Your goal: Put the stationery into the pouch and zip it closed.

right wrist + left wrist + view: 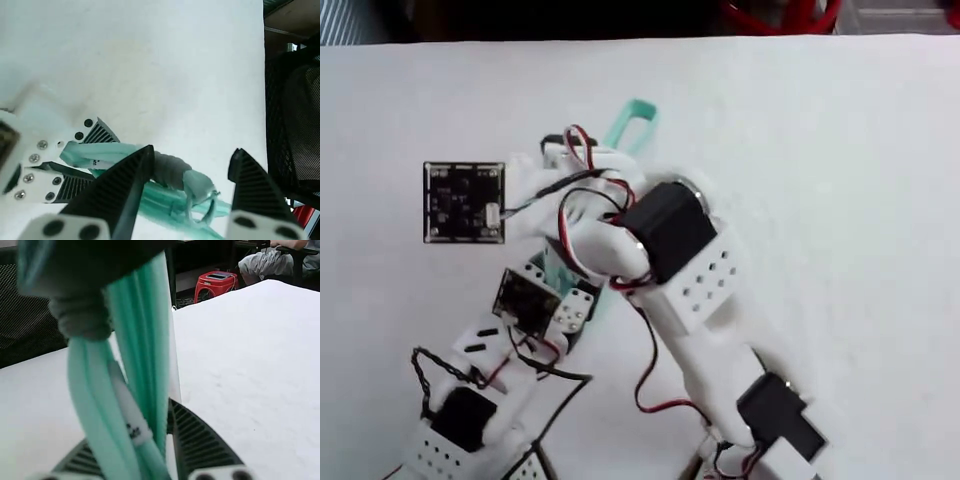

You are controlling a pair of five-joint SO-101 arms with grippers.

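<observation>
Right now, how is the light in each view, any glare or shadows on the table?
High view: the table is lit evenly and bright, with hardly any shadow beside the arms. Left wrist view: the pouch is well lit, the room behind the table dim. Right wrist view: the table glares white; the right gripper stands dark against it.

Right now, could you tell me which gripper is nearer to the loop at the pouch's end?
Right. The right gripper hangs with open jaws astride the pouch near its loop; the left gripper clamps the pouch farther from the loop.
</observation>
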